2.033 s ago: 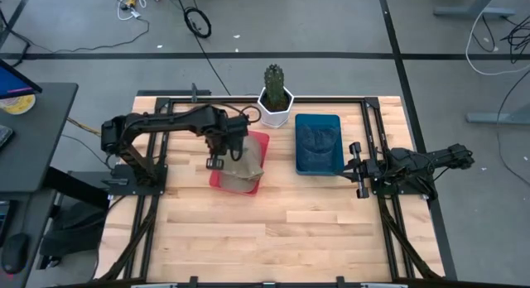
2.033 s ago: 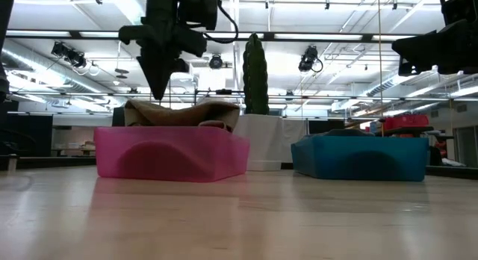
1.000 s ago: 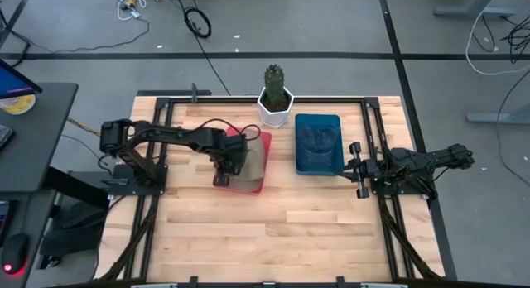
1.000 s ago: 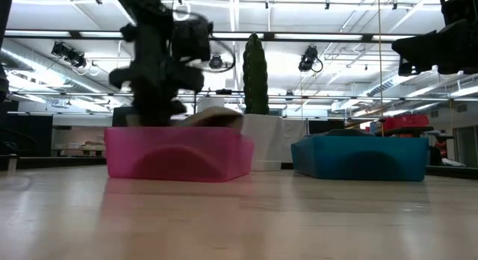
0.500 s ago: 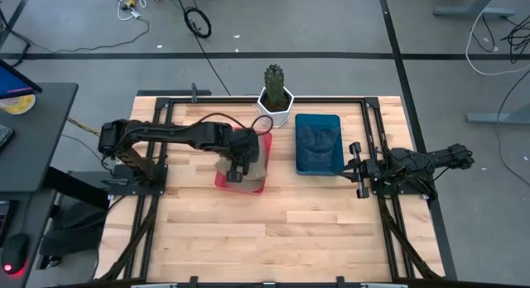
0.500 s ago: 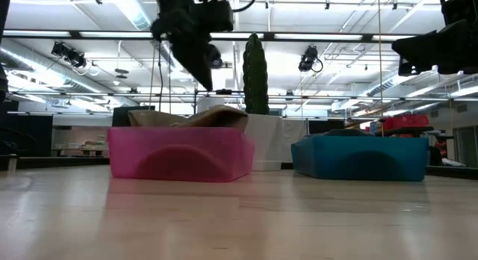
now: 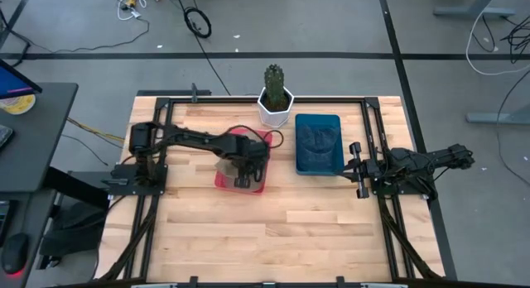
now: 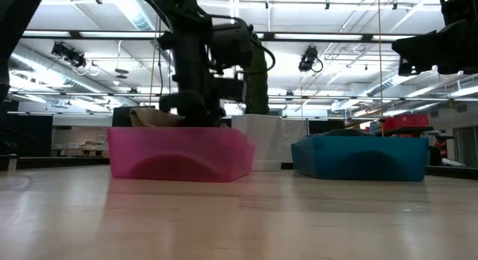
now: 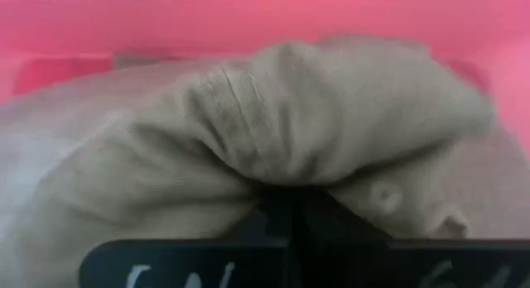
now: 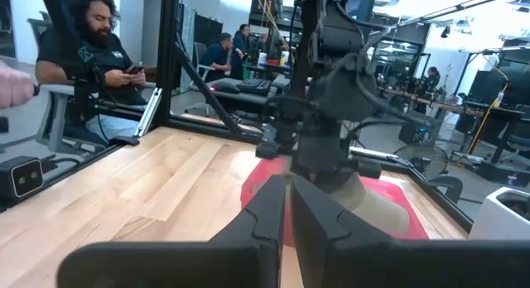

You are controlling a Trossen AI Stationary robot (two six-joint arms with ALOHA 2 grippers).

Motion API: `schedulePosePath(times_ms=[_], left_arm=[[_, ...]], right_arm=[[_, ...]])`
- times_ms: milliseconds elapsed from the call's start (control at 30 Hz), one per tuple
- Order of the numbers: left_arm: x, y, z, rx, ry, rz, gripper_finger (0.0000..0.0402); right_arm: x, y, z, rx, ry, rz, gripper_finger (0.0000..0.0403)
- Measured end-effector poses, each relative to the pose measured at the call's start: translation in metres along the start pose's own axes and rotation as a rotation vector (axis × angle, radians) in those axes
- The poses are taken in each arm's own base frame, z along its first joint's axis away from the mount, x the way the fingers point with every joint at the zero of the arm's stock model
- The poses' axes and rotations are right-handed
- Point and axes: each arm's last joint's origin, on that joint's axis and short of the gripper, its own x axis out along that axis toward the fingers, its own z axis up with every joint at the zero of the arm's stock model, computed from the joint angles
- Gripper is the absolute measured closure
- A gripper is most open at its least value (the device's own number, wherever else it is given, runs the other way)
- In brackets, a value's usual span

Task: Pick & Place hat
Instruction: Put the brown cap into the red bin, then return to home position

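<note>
The tan hat (image 7: 225, 166) lies crumpled inside the red bin (image 7: 258, 139) on the table's left half. In the low view, part of the hat (image 8: 153, 116) rises above the bin's pink wall (image 8: 179, 152). My left gripper (image 7: 245, 174) is down in the bin's right part, shut, with its tips against the hat (image 9: 331, 114). My right gripper (image 7: 358, 168) waits shut at the table's right side, next to the blue bin (image 7: 319, 143). My left gripper (image 9: 290, 218) presses its shut fingers down from above into the hat's crumpled cloth, where a fold (image 9: 281, 176) bulges over the tips. The hat rests in the red bin under them. I cannot tell whether any cloth is caught between the fingers.
A white pot with a cactus (image 7: 274, 106) stands at the far edge between the two bins. The blue bin (image 8: 358, 157) holds dark cloth. Bare wood spreads over the near half of the table. People sit in the room beyond, seen in the right wrist view.
My left gripper rose out of the bin's left part, moved toward the table's right, and came down again into the bin's right part, staying shut. The hat's right side, which stood above the bin wall, is pushed lower into the bin.
</note>
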Motion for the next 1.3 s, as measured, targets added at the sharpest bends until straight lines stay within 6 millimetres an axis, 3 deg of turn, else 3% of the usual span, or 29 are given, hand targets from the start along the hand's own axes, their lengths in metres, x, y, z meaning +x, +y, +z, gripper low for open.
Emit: schedulePosePath(times_ms=[67,167,333,500,733,800,967,1200,1300], left_arm=[[0.011,-0.001,-0.001,0.007,0.034,0.005,0.0399],[0.009,0.000,0.000,0.005,0.028,0.017,0.0399],[-0.026,0.001,0.008,0.004,-0.067,0.042,0.0399],[-0.075,0.002,0.011,-0.003,-0.206,0.080,0.0397],[-0.117,0.004,0.008,-0.085,-0.371,0.114,0.0383],[-0.121,0.004,0.010,-0.090,-0.411,0.122,0.0382],[-0.122,-0.004,0.015,-0.290,-0.481,0.024,0.0381],[-0.104,-0.057,0.016,-0.156,-0.581,-0.043,0.0381],[-0.100,-0.071,0.006,-0.125,-0.568,-0.033,0.0381]], right_arm=[[0.000,0.000,0.000,0.000,0.000,0.000,0.0378],[0.000,0.000,0.000,0.000,0.000,0.000,0.0378],[0.000,0.000,0.000,0.000,0.001,0.000,0.0378],[0.000,0.000,0.000,0.000,0.000,0.000,0.0378],[0.000,0.000,0.000,0.000,0.000,0.000,0.0378],[0.000,0.000,0.000,0.000,0.000,0.000,0.0378],[0.000,0.000,0.000,0.000,0.000,0.000,0.0378],[0.000,0.000,0.000,0.000,0.000,0.000,0.0378],[0.000,0.000,0.000,0.000,0.000,0.000,0.0378]])
